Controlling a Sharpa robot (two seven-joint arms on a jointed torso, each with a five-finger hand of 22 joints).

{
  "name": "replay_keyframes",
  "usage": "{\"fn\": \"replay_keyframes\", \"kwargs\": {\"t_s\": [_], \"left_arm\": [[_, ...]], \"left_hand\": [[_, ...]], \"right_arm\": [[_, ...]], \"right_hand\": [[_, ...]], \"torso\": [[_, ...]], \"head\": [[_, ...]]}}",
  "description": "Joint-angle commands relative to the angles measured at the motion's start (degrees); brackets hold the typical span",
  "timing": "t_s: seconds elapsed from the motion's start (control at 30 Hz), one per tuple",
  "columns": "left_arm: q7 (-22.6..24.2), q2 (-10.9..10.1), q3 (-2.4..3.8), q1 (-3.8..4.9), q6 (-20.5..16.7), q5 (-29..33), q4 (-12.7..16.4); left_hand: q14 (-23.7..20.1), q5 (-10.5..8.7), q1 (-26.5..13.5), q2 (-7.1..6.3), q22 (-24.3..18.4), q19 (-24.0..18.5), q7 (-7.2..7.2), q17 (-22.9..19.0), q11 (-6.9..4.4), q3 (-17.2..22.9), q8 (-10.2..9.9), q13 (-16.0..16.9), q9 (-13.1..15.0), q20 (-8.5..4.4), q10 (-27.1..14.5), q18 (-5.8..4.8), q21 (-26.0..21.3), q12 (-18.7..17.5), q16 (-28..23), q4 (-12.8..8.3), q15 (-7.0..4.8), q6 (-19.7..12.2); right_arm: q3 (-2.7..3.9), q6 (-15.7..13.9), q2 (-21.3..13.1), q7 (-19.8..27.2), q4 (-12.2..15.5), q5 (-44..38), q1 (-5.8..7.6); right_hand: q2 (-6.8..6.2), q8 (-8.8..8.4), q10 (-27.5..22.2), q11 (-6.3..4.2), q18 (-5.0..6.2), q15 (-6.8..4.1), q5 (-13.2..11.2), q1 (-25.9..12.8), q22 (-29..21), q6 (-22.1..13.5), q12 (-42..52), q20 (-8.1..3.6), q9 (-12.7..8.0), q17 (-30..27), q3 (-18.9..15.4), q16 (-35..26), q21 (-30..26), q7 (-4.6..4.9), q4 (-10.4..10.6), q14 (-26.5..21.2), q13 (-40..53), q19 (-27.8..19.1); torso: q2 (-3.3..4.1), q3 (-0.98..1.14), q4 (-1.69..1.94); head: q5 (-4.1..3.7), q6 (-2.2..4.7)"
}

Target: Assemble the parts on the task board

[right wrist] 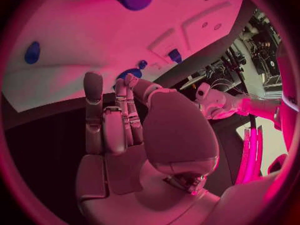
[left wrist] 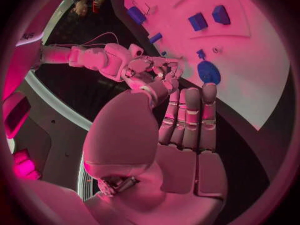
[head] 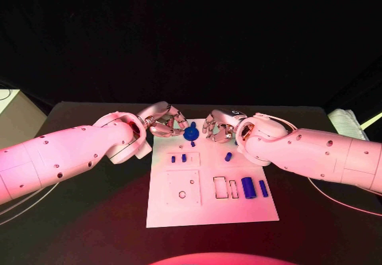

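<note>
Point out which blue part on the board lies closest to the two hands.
The round blue part at the far end of the task board, between the left hand and right hand. The other blue parts sit nearer the robot.

White arms [head: 64, 157] (dark screw holes); silver hands [head: 163, 122].

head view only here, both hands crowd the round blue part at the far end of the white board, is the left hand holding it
Observer: No. The left wrist view shows the left hand with its fingers stretched out and its palm bare. The round blue part sits on the white task board just past the fingertips.
Operator: and the right hand
Observer: It's empty too. In the right wrist view, the right hand reaches toward the part, which its fingertips partly hide.
</note>
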Motion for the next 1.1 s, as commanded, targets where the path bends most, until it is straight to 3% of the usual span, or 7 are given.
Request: {"fn": "replay_keyframes", "kwargs": {"t_s": [0.03, 0.37, 0.53, 1.1], "left_arm": [[0.17, -0.09, 0.06, 0.04, 0.38, 0.34, 0.21], [-1.18, -0.28, 0.05, 0.04, 1.28, -0.41, 0.21], [-2.0, -0.21, 0.04, 0.04, 1.48, -0.82, 0.04], [-9.29, 0.11, 0.04, 0.04, 2.89, -3.67, -0.1]], "left_hand": [[0.08, -0.09, 0.36, 0.13, -0.04, -0.1, 0.32, -0.1, 0.13, 0.25, -0.21, -0.11, 0.05, -0.11, -0.2, 0.88, -0.11, -0.13, -0.18, -0.2, 0.09, -0.07], [0.43, -0.2, 0.09, 0.33, 0.66, 0.83, 0.31, -0.3, -0.13, -0.27, -0.4, -0.05, 0.19, -0.16, 1.33, 0.65, 0.9, 0.72, -0.03, 0.01, -0.03, 0.07], [0.64, -0.2, -0.24, 0.27, 0.81, 1.16, 0.28, -0.33, -0.19, -0.52, -0.47, -0.1, 0.22, -0.16, 1.53, 0.57, 1.14, 0.77, 0.07, 0.25, -0.07, 0.07], [7.08, -0.21, -3.57, -1.28, 1.62, 7.0, -0.27, 5.48, -1.18, -3.62, -1.26, -1.19, 1.13, -0.83, 6.19, -0.43, 3.25, -0.29, 1.57, 4.19, -0.86, 0.07]], "right_arm": [[0.03, -0.69, 0.87, 2.21, -0.74, 3.2, 0.05], [0.04, 1.2, 2.41, 2.44, -2.13, 2.23, 0.07], [0.03, 1.42, 2.5, 2.41, -1.95, 1.63, 0.06], [0.03, -1.52, -0.01, 2.36, 1.43, 0.47, 0.05]], "right_hand": [[0.69, -0.79, 1.26, -0.35, -1.11, -0.24, 0.28, -0.22, 0.9, -0.63, 0.92, -0.11, -0.33, 0.3, 0.68, 0.53, 0.83, 0.11, 0.22, 1.81, 0.59, 0.71], [0.03, -2.37, 2.05, -0.83, -1.24, -0.69, 0.12, 0.88, 2.34, 0.25, 4.21, -0.56, -1.21, 0.32, 2.74, 0.74, 1.74, -0.14, -0.95, 2.09, 3.55, 1.3], [-0.33, -2.57, 1.86, -0.83, -1.26, -0.7, 0.08, 0.68, 2.49, 0.41, 4.62, -0.58, -1.31, 0.33, 2.79, 0.77, 1.78, -0.14, -1.02, 2.11, 4.01, 1.29], [-0.73, -2.84, 1.59, -0.91, -1.27, -0.77, 0.09, 0.25, 2.77, 1.06, 5.7, -0.63, -1.44, 0.18, 2.89, 0.76, 1.82, -0.26, -0.98, 2.13, 5.15, 1.31]], "torso": [[0.02, -0.01, 0.13], [-0.02, -0.13, 0.11], [0.01, -0.05, 0.07], [-0.04, 0.08, -0.03]], "head": [[-0.08, 0.05], [0.15, 0.02], [0.21, 0.05], [0.48, -0.07]]}}
